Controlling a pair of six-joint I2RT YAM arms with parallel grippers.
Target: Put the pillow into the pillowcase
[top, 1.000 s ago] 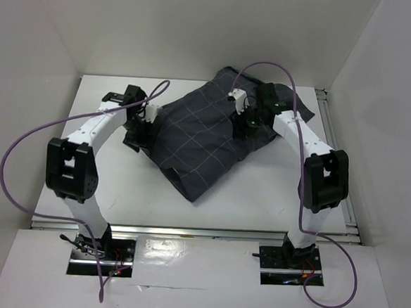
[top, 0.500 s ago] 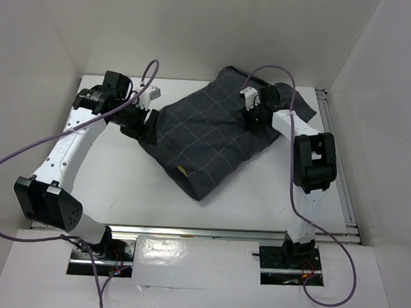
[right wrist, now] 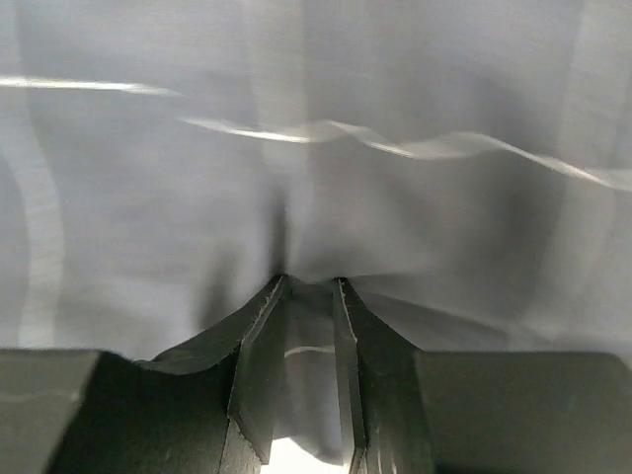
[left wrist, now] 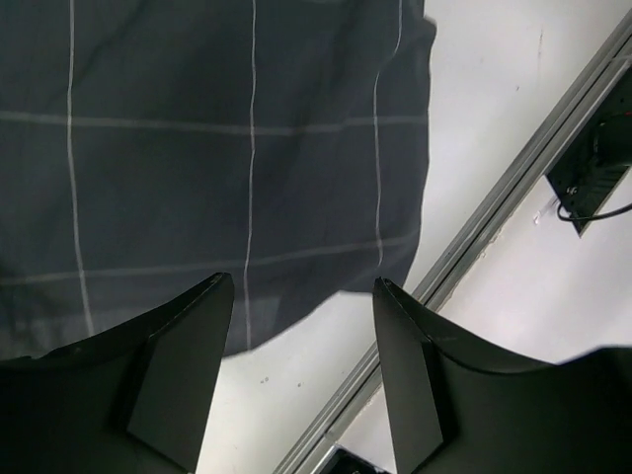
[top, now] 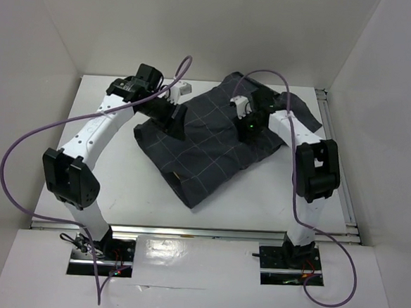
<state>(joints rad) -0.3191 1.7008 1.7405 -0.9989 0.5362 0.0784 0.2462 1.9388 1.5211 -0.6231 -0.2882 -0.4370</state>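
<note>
Top external view: I see the floppy dark charcoal-grey fabric pillowcase with a thin pale grid (top: 210,144) lying skewed in the middle of the plain white surface (top: 106,168). One corner points to 7 o'clock and a loose flap trails to 1 o'clock, near the back wall.
Pillow: I cannot make out the soft white pillow itself. The cloth lies puffed rather than flat, so I judge the pillow is largely inside already.
Left side: my left gripper (top: 174,122) hovers over the pillowcase's 10 o'clock edge.
Left wrist view: the left gripper (left wrist: 301,286) has its jaws released and wide, with nothing between them. Below them are a cloth corner, the white surface and a silver metal rail (left wrist: 474,242).
Left placement: I judge it is poised there to take that free edge.
Right side: my right gripper (top: 249,122) is down on the cloth toward 1 o'clock.
Right wrist view: the right gripper (right wrist: 306,281) has its jaws nearly together, grasping a small pinch of the fabric. Puckers radiate from the pinch.
Right placement: I judge this grip is there to hold the cloth so it can be tugged along over the filling.
Writing: I can read none. A small yellowish tag shows at the cloth's lower edge; no brand, tag or label shows on arms or surface.
</note>
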